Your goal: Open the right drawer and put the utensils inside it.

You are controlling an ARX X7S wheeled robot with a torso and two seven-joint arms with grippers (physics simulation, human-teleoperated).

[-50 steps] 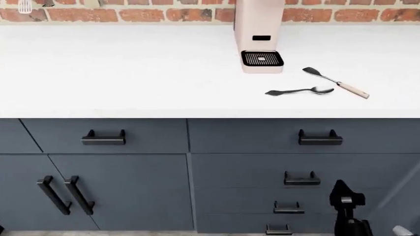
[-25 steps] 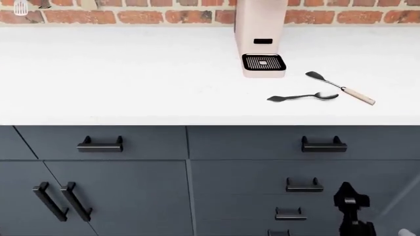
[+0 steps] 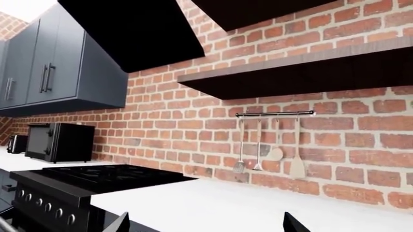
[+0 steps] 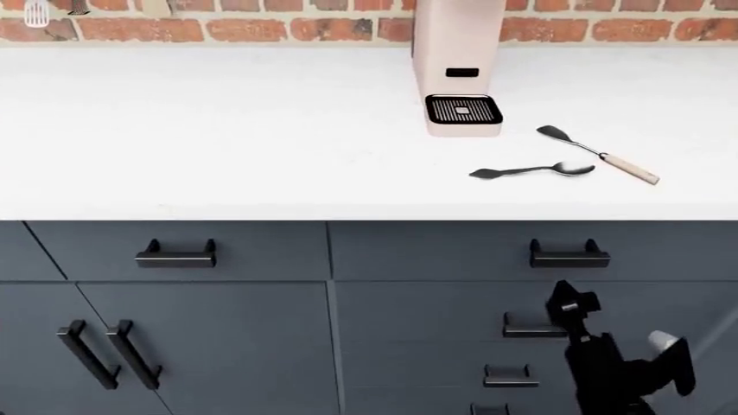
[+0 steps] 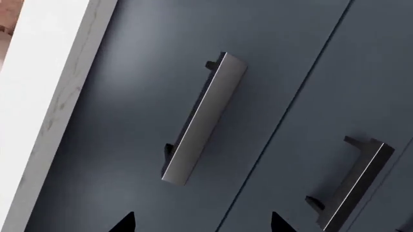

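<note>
The right end effector (image 4: 562, 301) hangs in front of the lower cabinet fronts, pointed up toward the right drawer (image 4: 461, 249), and it holds nothing. In the right wrist view only its two dark fingertips (image 5: 123, 223) show, set well apart, with the drawer's black bar handle (image 5: 201, 121) lying ahead between them and not yet touched. The left end effector (image 3: 203, 223) also shows only two spread tips with nothing between them; it faces a brick wall and a stove, away from the work.

By my reading, the task has barely begun. The right drawer is shut flush under the tabletop (image 4: 207, 130), so pulling it open is still to do, and both utensils are still to be moved. The spoon (image 4: 533, 170) and the spatula (image 4: 597, 156) lie on the tabletop above the drawer, near each other but apart, just in front of a pale pink coffee machine (image 4: 459, 65).

Below the target handle sits a smaller drawer handle (image 4: 533, 327), close beside the right arm, and it could be grabbed by mistake. To the left are another drawer (image 4: 173, 249) and cupboard doors with upright handles (image 4: 110, 354). The coffee machine stands near the utensils and may crowd a reach from behind.
</note>
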